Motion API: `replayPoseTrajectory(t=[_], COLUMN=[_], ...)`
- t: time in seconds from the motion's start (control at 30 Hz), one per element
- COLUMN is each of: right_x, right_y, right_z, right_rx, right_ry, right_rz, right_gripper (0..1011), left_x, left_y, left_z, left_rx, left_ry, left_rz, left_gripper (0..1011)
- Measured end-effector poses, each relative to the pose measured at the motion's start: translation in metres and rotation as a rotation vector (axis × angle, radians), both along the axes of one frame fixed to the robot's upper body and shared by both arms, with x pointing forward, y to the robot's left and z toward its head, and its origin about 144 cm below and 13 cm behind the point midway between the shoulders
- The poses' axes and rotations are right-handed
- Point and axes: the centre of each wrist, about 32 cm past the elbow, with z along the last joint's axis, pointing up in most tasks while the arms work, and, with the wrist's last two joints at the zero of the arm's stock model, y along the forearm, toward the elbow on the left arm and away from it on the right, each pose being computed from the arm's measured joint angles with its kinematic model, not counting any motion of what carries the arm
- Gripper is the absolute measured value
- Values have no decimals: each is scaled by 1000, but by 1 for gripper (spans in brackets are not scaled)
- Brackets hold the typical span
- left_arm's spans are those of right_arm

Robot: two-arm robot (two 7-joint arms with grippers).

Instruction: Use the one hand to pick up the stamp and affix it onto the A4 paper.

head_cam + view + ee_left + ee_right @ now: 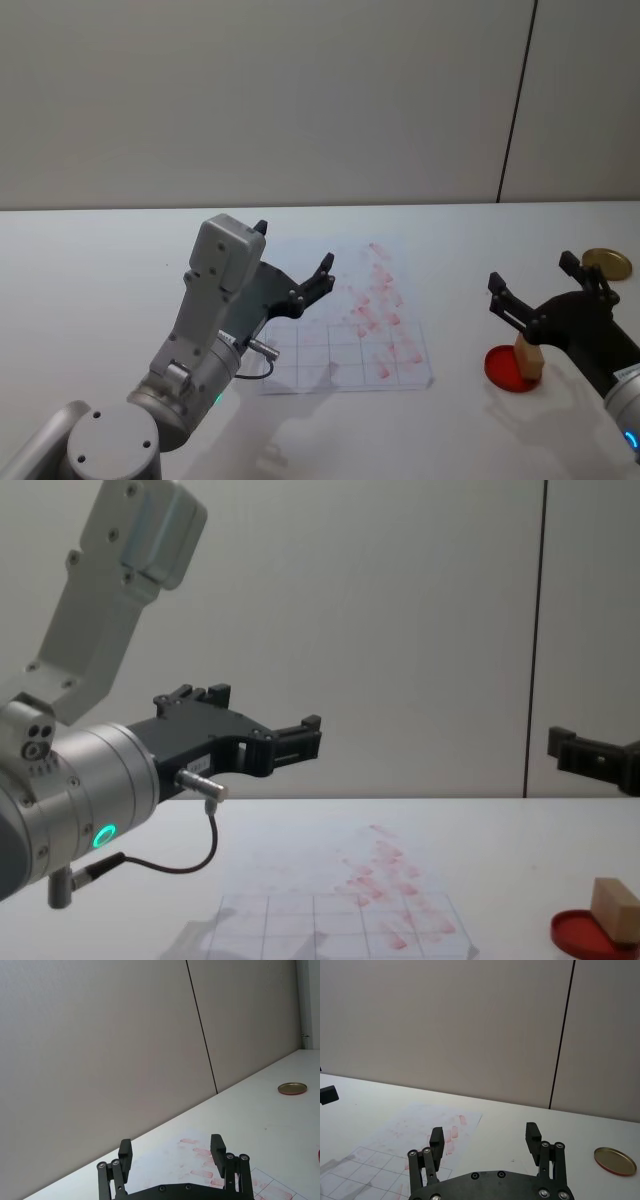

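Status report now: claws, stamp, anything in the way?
Left claw open over A4 paper. Right claw open above stamp. Stamp on red ink pad. Nothing blocking.

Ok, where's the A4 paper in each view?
Head view: A4 paper centre, below middle.
Left wrist view: A4 paper bottom, right of centre.
Right wrist view: A4 paper lower left.
Chest view: A4 paper bottom centre.
Shared landmark: wall seam, dark vertical line behind the table.

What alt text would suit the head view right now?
The right tool hangs open above the stamp, which stands on a red ink pad. The left tool hangs open by the left side of the paper.
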Motion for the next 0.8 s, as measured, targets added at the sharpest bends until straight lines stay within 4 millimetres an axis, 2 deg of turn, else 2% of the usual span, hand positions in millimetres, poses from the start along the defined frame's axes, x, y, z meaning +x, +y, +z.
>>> replayPoseTrajectory(t=[0.8], right_x=[0], right_y=[1], right_z=[0], right_rx=[0], right_ry=[5], right_rz=[-3], right_gripper=[1001], left_x=[0], left_y=[0], left_z=[0], left_rx=[0], left_ry=[0], left_rz=[0], left_gripper=[993])
